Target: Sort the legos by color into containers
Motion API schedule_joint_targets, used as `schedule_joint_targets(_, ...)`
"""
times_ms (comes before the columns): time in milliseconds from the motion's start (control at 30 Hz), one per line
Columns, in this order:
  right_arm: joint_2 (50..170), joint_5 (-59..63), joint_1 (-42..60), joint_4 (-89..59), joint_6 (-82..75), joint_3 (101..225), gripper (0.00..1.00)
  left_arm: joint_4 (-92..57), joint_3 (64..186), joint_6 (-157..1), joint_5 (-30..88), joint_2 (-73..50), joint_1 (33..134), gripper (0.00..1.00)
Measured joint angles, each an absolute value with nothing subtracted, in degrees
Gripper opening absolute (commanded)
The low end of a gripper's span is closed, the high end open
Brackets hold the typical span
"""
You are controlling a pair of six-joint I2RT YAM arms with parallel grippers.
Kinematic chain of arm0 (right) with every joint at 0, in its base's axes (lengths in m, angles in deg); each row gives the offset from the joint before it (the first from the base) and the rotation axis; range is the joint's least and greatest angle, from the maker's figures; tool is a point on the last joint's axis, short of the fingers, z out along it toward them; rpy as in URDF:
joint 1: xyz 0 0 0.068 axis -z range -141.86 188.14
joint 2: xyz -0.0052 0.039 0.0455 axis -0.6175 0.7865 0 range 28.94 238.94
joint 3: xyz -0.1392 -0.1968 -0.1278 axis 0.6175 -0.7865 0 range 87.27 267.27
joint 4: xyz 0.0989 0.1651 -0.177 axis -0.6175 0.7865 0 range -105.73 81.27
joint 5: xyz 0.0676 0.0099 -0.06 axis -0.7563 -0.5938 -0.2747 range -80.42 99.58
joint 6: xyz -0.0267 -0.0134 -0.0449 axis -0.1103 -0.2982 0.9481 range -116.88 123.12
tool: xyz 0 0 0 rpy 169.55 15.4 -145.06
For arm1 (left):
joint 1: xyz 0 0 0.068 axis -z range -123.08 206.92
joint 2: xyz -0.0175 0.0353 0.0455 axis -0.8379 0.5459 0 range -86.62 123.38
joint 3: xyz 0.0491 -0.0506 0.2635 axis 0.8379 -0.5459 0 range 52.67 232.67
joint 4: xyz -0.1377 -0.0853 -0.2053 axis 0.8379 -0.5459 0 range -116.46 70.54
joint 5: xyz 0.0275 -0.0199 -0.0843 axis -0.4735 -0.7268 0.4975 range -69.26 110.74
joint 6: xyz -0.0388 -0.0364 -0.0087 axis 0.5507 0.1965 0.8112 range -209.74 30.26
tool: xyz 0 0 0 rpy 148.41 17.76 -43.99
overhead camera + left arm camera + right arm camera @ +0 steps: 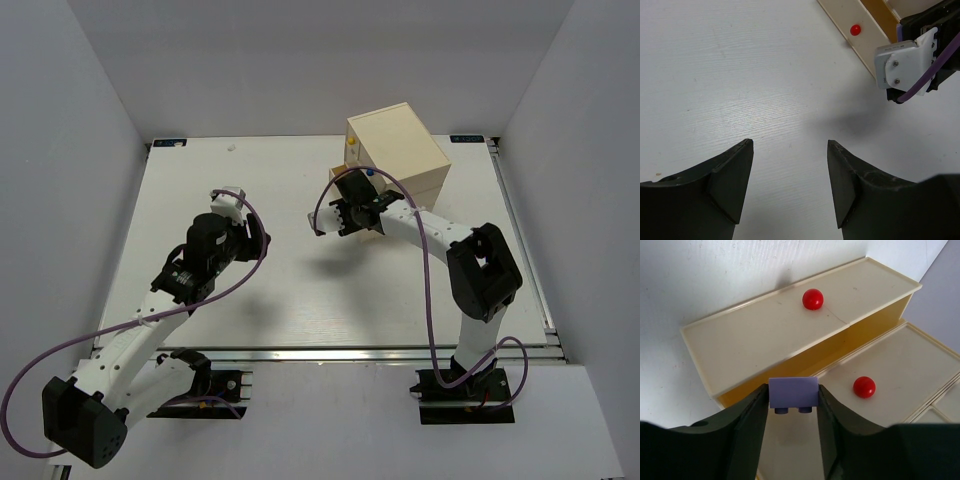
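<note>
Here, the right gripper [792, 396] pinches a purple brick [793, 391] between its two fingers, studs showing along the brick's lower edge. It holds the brick right at the mouth of the pulled-out drawer [765, 335] of the cream chest [400, 150], which stands at 1 o'clock on the table [730, 75]. The drawer's yellowish inside is mostly hidden behind its front panel and the fingers, so its contents cannot be made out. Nor can it be told whether the brick is above the opening or already within it. A red knob [812, 299] sits on that drawer front, and a second red knob [864, 387] shows at its 5 o'clock. From above, the gripper covers both brick and drawer. The left gripper [790, 147] hangs at 9 o'clock of the chest, jaws well apart with nothing between them, over bare table. The right wrist [907, 60] is cut off at 2 o'clock in the left wrist view.
</note>
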State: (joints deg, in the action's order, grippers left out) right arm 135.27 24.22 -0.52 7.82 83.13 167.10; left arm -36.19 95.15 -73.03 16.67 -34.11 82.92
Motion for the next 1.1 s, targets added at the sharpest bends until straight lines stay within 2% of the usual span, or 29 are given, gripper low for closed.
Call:
schedule_joint_targets(200,135.27,24.26,-0.52,7.69,83.11,167.1,0.54,-36.19,95.15,-73.03,16.69,-34.11,82.92,0.71)
schedule_joint_targets(267,135.27,24.24,-0.5,7.69,83.09,167.1,0.58,-36.19,95.15,-73.03,16.69,-34.11,82.92,0.71)
schedule_joint_targets(433,135.16,24.02,-0.5,7.69,82.96,167.1,0.55,-36.19,95.15,-73.03,16.82,-33.98,82.92,0.69)
schedule_joint_targets(500,134.72,23.28,-0.52,7.85,82.58,167.19,0.5,-36.08,95.15,-72.85,17.41,-33.8,82.92,0.56)
schedule_joint_targets(533,134.24,22.31,-0.52,8.33,81.99,167.56,0.48,-35.68,95.11,-72.66,18.29,-33.69,82.89,0.44)
schedule_joint_targets(567,133.58,21.11,-0.52,9.11,81.14,168.39,0.33,-34.94,95.02,-72.37,19.4,-33.43,82.87,0.23)
schedule_joint_targets(600,132.97,19.28,-0.52,10.19,79.76,169.86,0.19,-33.76,94.84,-71.74,20.58,-33.08,82.85,0.12)
schedule_joint_targets(633,132.12,16.39,-0.45,11.02,77.32,171.87,0.0,-32.65,94.54,-70.97,21.63,-32.67,82.85,0.03)
schedule_joint_targets(667,131.07,13.57,-0.45,11.54,73.88,174.08,0.0,-31.07,94.14,-70.36,23.4,-31.79,82.85,0.0)
schedule_joint_targets(767,124.6,4.54,0.33,9.09,58.41,177.79,0.0,-25.35,93.29,-66.3,28.51,-26.7,82.85,0.0)
schedule_joint_targets(833,117.74,0.17,1.43,3.65,46.26,176.09,0.0,-20.27,92.85,-62.34,32.19,-21.3,82.85,0.04)
schedule_joint_targets(867,113.83,-1.71,2.39,0.92,40.53,174.75,0.0,-17.83,92.77,-60.37,33.67,-18.26,82.85,0.07)
schedule_joint_targets(900,110.42,-2.43,3.57,-1.05,34.85,174.14,0.0,-15.25,92.72,-57.9,35.27,-14.79,82.85,0.22)
schedule_joint_targets(933,108.08,-2.62,5.06,-2.84,29.78,174.21,0.14,-12.25,92.75,-55.54,36.56,-11.33,82.85,0.29)
schedule_joint_targets(1000,105.21,-1.62,8.57,-6.16,19.83,175.48,0.35,-6.75,92.81,-50.52,38.48,-4.75,82.85,0.4)
schedule_joint_targets(1033,104.51,-0.9,10.85,-7.85,15.24,176.0,0.66,-4.43,92.99,-48.44,39.18,-1.87,82.87,0.49)
schedule_joint_targets(1067,104.16,-0.33,13.08,-9.35,11.55,176.13,0.8,-2.02,93.34,-46.36,39.75,1.06,82.85,0.52)
schedule_joint_targets(1100,104.06,-0.13,15.7,-10.14,8.58,176.13,0.89,0.45,93.75,-44.07,40.43,3.77,82.85,0.55)
